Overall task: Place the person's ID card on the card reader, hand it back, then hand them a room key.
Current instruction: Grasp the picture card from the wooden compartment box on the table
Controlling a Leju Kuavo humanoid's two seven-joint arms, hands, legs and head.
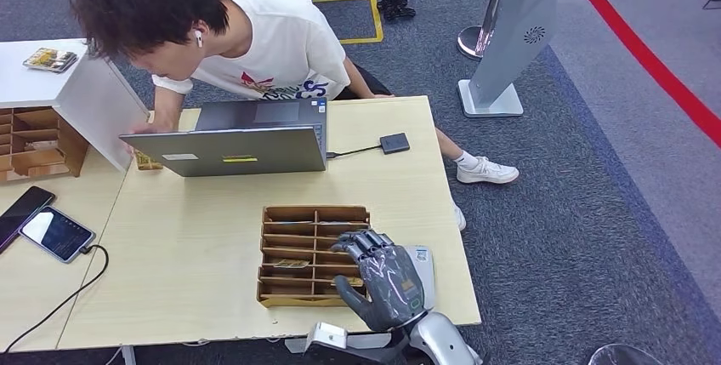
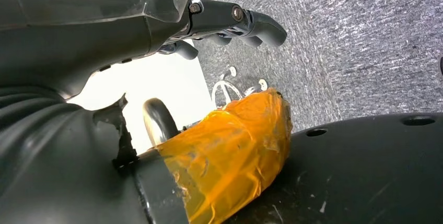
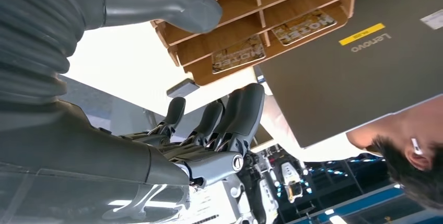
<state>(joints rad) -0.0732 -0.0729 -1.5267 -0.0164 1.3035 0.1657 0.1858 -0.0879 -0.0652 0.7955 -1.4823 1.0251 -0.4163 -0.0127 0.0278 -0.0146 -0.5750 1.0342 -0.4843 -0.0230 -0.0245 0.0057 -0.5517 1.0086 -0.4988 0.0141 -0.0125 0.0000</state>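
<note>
Wooden key-card organiser [image 1: 289, 212] sits just left of the right hand [image 1: 384, 278], whose loosely spread fingers [image 1: 361, 246] hold nothing above its right compartments. Nearest room key card [image 1: 292, 263] leans in a slot, leftward. Left hand [image 2: 230, 20] hangs empty, fingers loosely curled.

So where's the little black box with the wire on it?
In the head view, the small black box lies flat on the far right part of the wooden table, just right of the laptop, joined to it by a thin cable.
</note>
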